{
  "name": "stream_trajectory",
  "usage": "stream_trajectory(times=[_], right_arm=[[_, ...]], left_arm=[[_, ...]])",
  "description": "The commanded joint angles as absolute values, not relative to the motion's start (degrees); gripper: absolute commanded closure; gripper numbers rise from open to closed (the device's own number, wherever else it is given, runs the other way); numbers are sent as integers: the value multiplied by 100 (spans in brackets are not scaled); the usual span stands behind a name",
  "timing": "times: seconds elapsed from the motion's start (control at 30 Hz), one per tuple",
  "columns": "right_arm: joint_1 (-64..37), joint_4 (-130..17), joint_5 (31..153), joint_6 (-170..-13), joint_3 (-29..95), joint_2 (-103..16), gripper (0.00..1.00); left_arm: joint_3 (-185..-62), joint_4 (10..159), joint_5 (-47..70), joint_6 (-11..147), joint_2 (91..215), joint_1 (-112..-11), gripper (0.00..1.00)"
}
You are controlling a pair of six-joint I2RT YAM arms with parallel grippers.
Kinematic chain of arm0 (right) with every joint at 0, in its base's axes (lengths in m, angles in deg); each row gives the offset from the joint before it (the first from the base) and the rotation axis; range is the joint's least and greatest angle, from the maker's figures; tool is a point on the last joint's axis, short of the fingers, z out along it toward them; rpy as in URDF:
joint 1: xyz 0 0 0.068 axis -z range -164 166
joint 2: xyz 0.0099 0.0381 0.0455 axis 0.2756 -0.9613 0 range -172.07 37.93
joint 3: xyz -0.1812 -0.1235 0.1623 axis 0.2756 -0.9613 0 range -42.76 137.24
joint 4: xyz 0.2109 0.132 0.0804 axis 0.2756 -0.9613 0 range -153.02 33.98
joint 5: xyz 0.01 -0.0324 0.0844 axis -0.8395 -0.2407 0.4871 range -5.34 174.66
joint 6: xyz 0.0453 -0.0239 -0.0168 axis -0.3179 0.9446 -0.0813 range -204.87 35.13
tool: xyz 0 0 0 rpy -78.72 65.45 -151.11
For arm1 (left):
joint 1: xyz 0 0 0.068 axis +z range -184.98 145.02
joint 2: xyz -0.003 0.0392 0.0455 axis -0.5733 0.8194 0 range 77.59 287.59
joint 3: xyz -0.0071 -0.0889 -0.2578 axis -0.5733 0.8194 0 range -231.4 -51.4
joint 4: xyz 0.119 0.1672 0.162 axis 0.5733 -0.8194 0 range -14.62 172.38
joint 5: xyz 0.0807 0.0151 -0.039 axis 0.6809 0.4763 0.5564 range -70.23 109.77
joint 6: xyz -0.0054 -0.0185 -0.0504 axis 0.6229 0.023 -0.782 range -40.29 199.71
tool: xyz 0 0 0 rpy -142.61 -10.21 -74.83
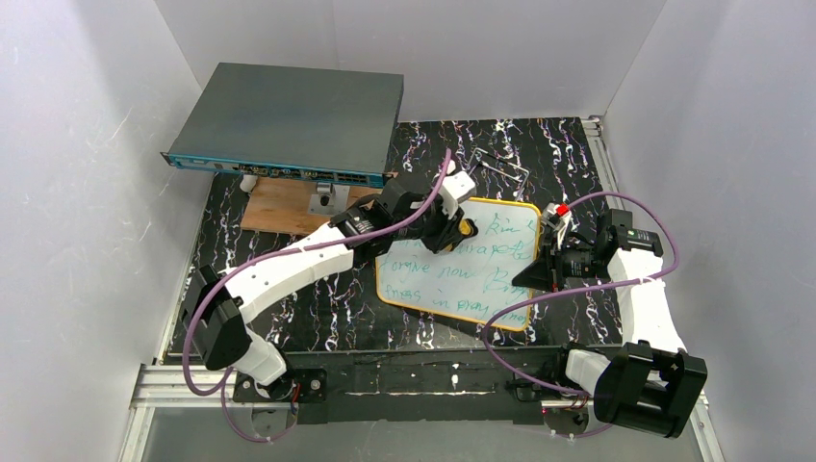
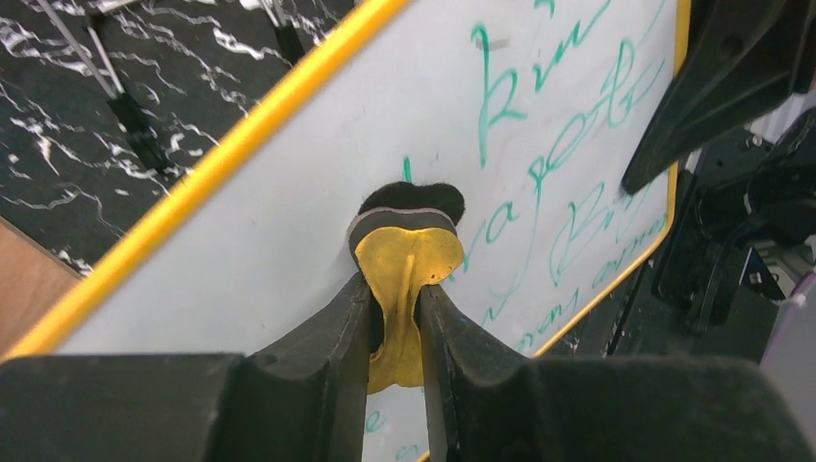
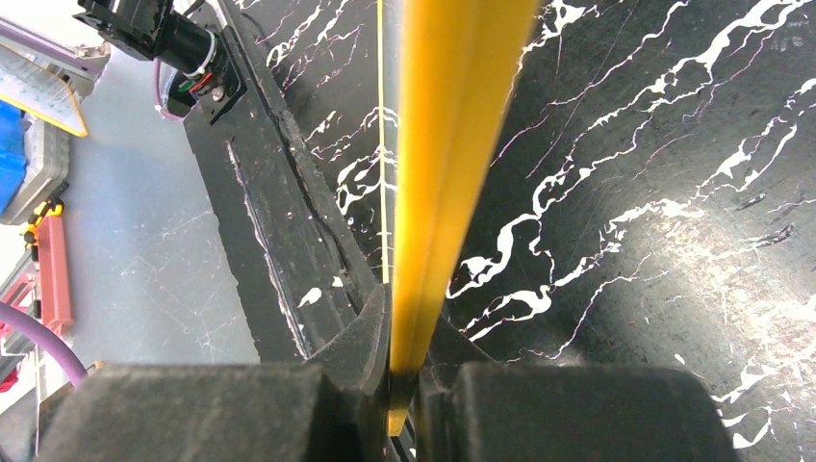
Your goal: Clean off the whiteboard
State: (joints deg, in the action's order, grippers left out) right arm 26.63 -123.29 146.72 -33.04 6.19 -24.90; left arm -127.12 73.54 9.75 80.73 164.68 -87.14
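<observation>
Far left: flat grey box (image 1: pixel 289 115) with a blue front edge and a row of small ports. No label legible. It sits partly on a wooden board (image 1: pixel 279 207) on the black, white-veined counter (image 1: pixel 318 298).

Centre: the whiteboard (image 1: pixel 481 274), yellow-framed, is held up off the counter between the two arms, right of the wooden board. It carries several lines of green handwriting. Most is unreadable from above, though one middle line seems to include "now". The left wrist view shows the top word closer, something like "Kin" or "Kim". The rest stays a scrawl.

Left claw (image 1: pixel 450 229) is over the middle of the board's far half, clamped on a yellow eraser (image 2: pixel 409 255). Only the wrist view shows the eraser's dark felt face pressed on the white surface, just left of the writing. The board is bare white around and left of the contact spot.

A few thin metal bits (image 1: pixel 502 164) lie on the counter beyond the board's far edge. What they are cannot be told.

Right: right claw (image 1: pixel 547 258) is at the board's right edge. From above its grip is hard to judge. Its own wrist view shows it closed tight on the yellow frame, seen edge-on, with marbled counter on either side. That edge is lifted off the counter.
</observation>
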Motion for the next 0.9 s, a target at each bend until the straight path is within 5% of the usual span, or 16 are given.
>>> stream_trajectory(times=[0.0, 0.33, 0.87], right_arm=[[2558, -12129, 13820, -2562, 595, -2311, 99], [2561, -12123, 13827, -2556, 598, -2341, 99], [2558, -12126, 13825, -2546, 601, -2316, 99]], left_arm=[[-12241, 7264, 956, 8013, 16264, -8655, 100], [-11988, 7412, 928, 7737, 16168, -8776, 100], [-13393, 7081, 1199, 8205, 16834, -8780, 100]])
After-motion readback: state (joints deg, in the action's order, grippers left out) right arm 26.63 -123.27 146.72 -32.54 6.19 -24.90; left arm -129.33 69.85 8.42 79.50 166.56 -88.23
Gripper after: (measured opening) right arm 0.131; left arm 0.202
